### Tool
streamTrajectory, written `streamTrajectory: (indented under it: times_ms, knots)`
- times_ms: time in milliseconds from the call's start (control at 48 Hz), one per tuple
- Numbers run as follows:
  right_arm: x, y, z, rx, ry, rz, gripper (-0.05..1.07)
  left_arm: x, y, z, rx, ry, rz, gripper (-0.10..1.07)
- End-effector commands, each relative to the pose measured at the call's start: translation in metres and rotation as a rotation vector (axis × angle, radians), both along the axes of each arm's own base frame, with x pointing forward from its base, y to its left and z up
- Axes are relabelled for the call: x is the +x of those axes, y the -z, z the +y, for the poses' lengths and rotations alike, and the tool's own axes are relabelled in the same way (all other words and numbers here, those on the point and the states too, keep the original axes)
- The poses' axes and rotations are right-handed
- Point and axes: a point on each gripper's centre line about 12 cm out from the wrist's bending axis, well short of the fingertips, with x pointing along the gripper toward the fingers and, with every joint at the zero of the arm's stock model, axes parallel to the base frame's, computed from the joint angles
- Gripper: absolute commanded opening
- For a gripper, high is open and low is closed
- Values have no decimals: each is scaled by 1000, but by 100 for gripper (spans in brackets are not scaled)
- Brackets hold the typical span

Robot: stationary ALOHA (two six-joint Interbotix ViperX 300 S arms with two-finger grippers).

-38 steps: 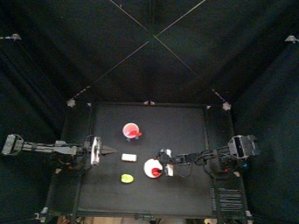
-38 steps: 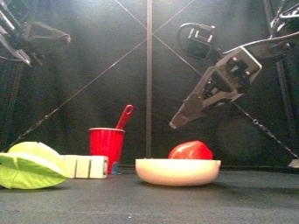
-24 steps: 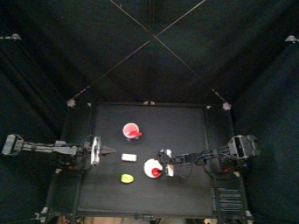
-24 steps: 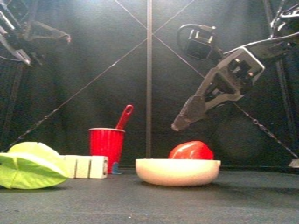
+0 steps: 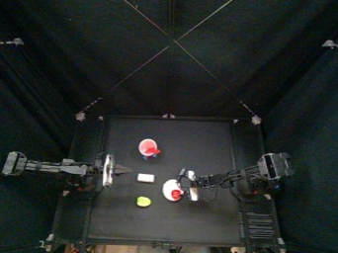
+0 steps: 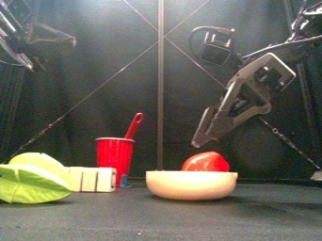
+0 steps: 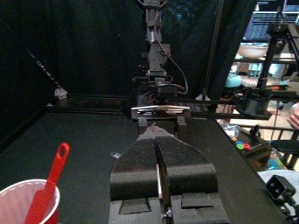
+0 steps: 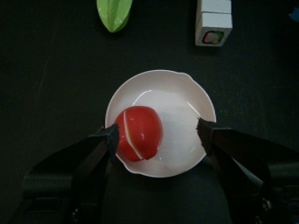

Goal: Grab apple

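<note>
While my right claw (image 8: pixel 156 140) hangs above the shallow white round dish (image 8: pixel 176 87), its two black jaws stand spread wide and hold nothing, one tip to either side of the dish rim in the right wrist view. The small round bright-red apple (image 8: pixel 139 136) lies inside the dish, between the jaws and nearer one of them, below the tips and not touched by them.

Compared with the front views of a moment ago, I see the right arm moved slightly down: the jaw tips (image 6: pixel 201 139) now sit a little lower over the apple (image 6: pixel 205 162). I judge this a small part of the descent, not a retreat; the grasp itself has not begun.

Beyond the claw, past the dish, lie a yellow-green leaf-shaped lump (image 8: pixel 114 12) and a small white block (image 8: pixel 214 21). A red plastic cup holding a red spoon (image 6: pixel 116 152) stands well apart.

My left claw (image 7: pixel 160 166) rests at the table's left edge, jaws pressed together, empty.
</note>
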Motion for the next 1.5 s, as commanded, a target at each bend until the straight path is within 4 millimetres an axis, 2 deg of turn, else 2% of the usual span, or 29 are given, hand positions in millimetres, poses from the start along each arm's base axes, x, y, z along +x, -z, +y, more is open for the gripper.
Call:
streamTrajectory:
  times_ms: [0, 562, 1479]
  knots:
    - [6, -11, 7, -2, -22, -33, 100, 2, -4, 0, 3, -1, -9, -2]
    - [25, 14, 10, -27, -34, 83, 100, 2, -4, 0, 3, -1, -11, -2]
    - [28, 22, 10, -21, -23, 109, 99, 2, -3, 0, 3, -1, -8, -2]
